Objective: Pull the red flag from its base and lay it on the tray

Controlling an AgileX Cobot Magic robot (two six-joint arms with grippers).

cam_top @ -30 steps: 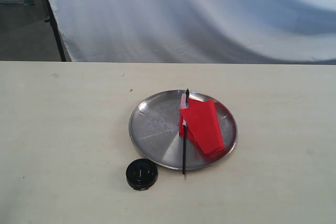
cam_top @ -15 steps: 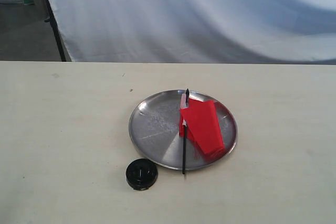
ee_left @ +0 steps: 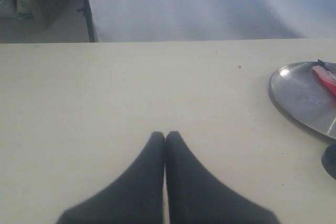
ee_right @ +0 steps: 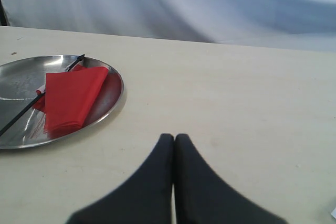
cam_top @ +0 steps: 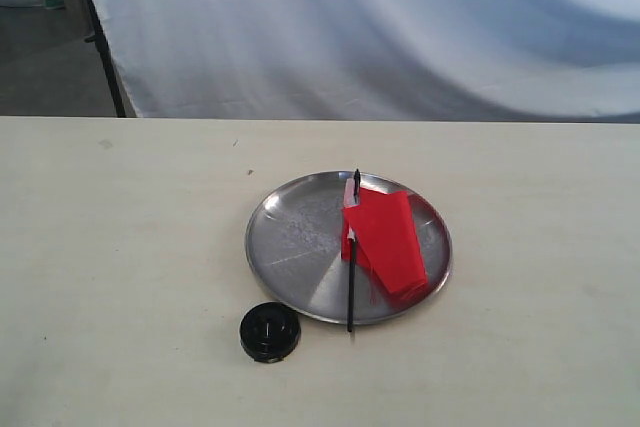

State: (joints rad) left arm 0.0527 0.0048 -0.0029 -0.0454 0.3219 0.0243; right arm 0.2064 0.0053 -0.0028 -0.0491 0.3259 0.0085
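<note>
The red flag (cam_top: 388, 239) lies flat on the steel tray (cam_top: 290, 237), its black pole running across the tray with the lower end sticking out over the near rim. The round black base (cam_top: 269, 332) sits alone on the table, just off the tray's near-left edge. The right wrist view shows the flag (ee_right: 71, 97) on the tray (ee_right: 107, 95), well away from my right gripper (ee_right: 174, 139), which is shut with nothing in it. My left gripper (ee_left: 165, 136) is shut too, over bare table, with the tray's rim (ee_left: 278, 103) far off. Neither arm shows in the exterior view.
A cream table (cam_top: 120, 247) runs under everything. A white cloth backdrop (cam_top: 350, 27) hangs behind its far edge, with a dark stand leg (cam_top: 105, 52) at the back left. A sliver of the base (ee_left: 331, 161) shows at the left wrist view's edge.
</note>
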